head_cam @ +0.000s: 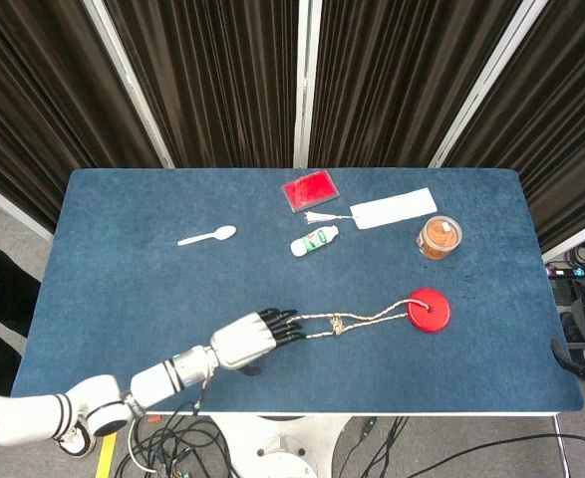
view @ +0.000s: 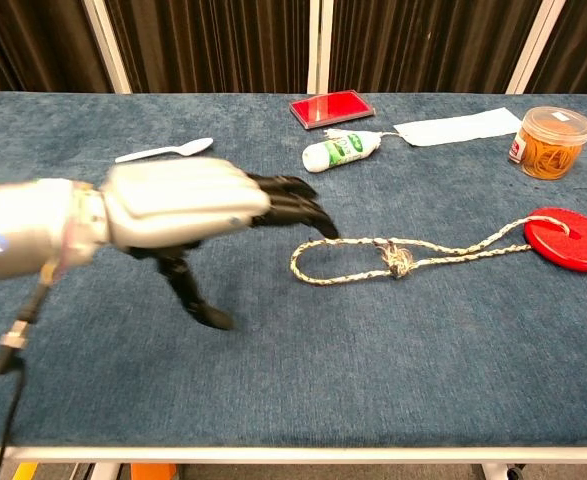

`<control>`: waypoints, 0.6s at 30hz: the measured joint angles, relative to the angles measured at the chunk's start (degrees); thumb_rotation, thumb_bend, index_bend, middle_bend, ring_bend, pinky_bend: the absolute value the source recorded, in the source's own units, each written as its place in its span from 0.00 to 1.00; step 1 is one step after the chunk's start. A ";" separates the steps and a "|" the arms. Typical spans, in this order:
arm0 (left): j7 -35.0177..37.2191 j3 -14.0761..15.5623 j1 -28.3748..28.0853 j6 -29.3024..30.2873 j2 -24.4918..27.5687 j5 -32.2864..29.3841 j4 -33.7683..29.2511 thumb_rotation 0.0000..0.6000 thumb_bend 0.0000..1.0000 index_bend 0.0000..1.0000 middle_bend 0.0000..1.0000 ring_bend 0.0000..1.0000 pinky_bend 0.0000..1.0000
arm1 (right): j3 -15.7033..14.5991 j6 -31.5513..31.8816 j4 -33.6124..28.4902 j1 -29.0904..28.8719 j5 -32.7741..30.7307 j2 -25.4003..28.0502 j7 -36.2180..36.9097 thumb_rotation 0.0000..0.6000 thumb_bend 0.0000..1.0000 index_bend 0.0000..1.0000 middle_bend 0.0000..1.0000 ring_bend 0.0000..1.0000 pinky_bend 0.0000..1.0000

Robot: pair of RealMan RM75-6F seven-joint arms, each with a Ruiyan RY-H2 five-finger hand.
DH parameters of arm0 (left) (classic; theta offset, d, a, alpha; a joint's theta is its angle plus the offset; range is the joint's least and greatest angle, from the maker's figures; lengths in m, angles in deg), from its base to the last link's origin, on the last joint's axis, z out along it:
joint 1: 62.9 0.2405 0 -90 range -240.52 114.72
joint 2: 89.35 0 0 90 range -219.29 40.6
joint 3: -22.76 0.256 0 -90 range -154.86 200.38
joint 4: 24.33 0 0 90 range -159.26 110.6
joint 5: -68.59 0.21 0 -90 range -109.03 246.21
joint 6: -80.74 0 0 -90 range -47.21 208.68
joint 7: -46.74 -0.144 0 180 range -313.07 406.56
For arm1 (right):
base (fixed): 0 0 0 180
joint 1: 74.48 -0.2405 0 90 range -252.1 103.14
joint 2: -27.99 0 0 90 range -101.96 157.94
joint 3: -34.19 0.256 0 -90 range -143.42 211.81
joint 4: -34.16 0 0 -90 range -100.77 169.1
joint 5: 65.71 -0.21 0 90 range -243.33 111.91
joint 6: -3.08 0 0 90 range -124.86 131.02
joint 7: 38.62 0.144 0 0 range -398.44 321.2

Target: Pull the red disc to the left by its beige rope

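1. Head view shows my left hand [head_cam: 253, 339] low over the table [head_cam: 123, 289] near its front edge, fingers stretched toward the rope, holding nothing.
2. In the chest view its dark fingertips [view: 298, 205] reach to just beside the loop end of the beige rope [view: 393, 258]; whether they touch it I cannot tell.
3. The rope lies across the cloth to the red disc [head_cam: 429, 310], which rests toward the front right part of the table.
4. My right hand is partly seen at the right edge of the head view, beside the table.
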 measured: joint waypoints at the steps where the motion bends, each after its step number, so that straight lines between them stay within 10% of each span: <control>1: 0.40 0.03 -0.59 -0.28 -0.78 -0.11 0.82 1.00 0.13 0.15 0.13 0.01 0.19 | 0.03 -0.03 0.09 0.00 -0.04 -0.06 0.09 1.00 0.22 0.00 0.00 0.00 0.00; 18: -0.46 2.76 -6.01 -2.71 -9.38 -3.84 14.46 1.00 0.13 0.15 0.23 0.01 0.19 | 0.51 0.13 2.33 0.56 -0.81 -0.60 1.99 1.00 0.22 0.00 0.00 0.00 0.00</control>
